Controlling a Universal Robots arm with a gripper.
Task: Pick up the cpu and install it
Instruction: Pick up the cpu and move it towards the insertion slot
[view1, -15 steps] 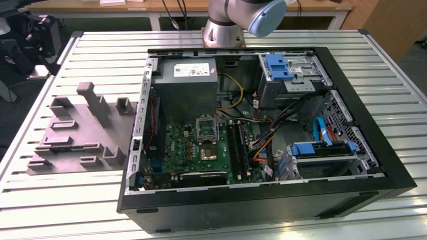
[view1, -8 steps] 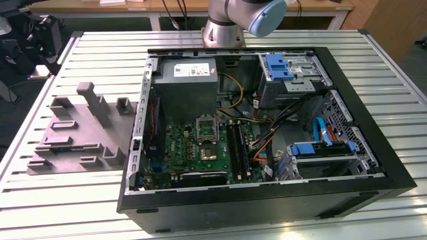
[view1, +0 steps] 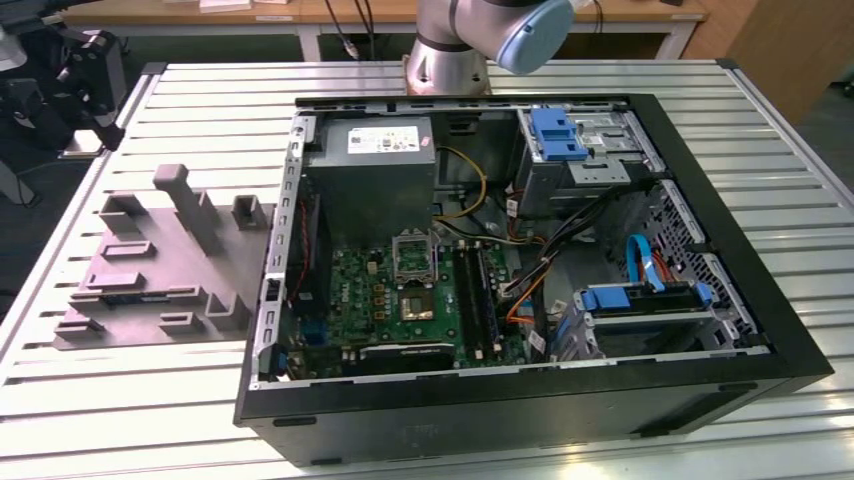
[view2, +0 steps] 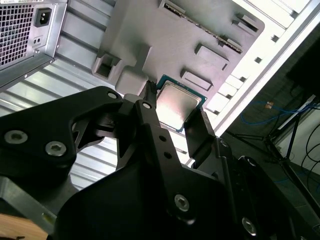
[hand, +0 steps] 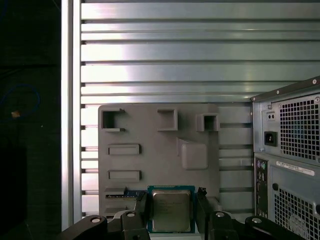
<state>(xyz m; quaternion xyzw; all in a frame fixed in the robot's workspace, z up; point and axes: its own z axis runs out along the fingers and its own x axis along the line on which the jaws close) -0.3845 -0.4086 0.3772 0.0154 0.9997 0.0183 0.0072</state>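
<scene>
The cpu (hand: 171, 210) (view2: 178, 103) is a thin square chip with a silvery top and a pale green rim. In both wrist views my gripper (hand: 171, 202) (view2: 175, 112) is shut on it, one black finger (hand: 141, 205) against each of two opposite edges. It hangs over the grey moulded parts fixture (hand: 150, 145) (view2: 150, 35), near the fixture's edge. In the exterior view the open computer case (view1: 747, 300) lies on the table, with the motherboard's silver socket frame (view1: 411, 250) beside the long black memory sticks (view1: 474, 290).
The grey fixture (view1: 147, 270) lies on the slatted aluminium table (view1: 200, 400) at the exterior view's left of the case. The case's rear panel with power inlet (hand: 287, 150) stands close beside the fixture. The arm's base (view1: 447, 50) is behind the case. Cables and drive cages fill the case's right half.
</scene>
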